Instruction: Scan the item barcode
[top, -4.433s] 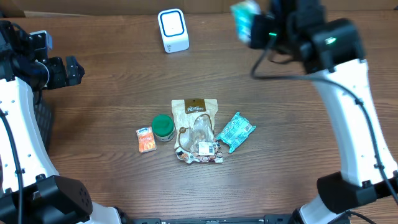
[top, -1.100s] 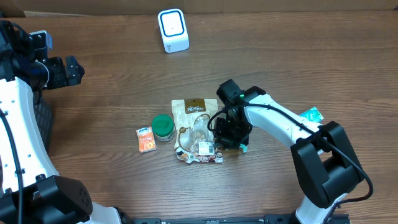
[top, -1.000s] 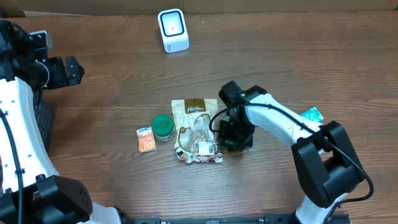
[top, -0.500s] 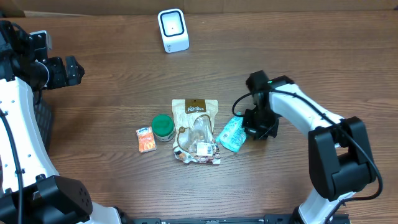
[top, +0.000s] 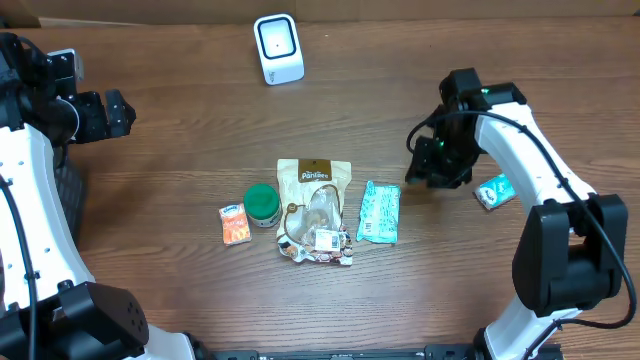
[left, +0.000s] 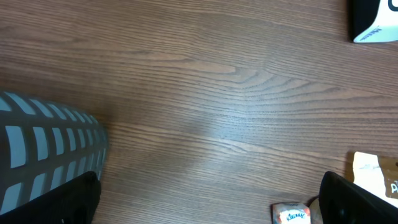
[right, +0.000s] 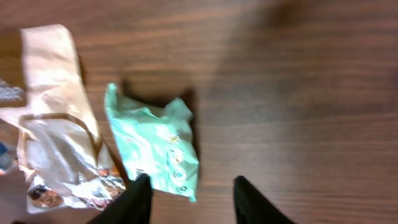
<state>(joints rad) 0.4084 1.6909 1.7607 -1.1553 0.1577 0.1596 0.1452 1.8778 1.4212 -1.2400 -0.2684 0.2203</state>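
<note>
On the brown desk (top: 200, 300) the main change is on the right side: a second ago the right pincer (right: 193, 190) was pressed down on the teal snack packet (top: 379, 212) beside the brown stand-up pouch (top: 314, 183). It then dragged the packet a little to the right and has now pulled up and away toward the desk's right edge. The packet stayed behind. It lies flat and lengthwise on the wood, just right of the pouch and turned from its earlier slant. In the right wrist view the fingers stand apart with the packet's near end showing on the wood between them, so that pincer is released and empty. The left pincer (top: 112, 115) hangs wide open at the far left, unmoved.

The white barcode scanner (top: 279, 48) sits at the back edge, well apart from the packet. A second teal packet (top: 496, 190) now rests near the right arm. My reading is that the grasp slipped or was given up, so this packet still needs a fresh pick before it can go to the scanner
</note>
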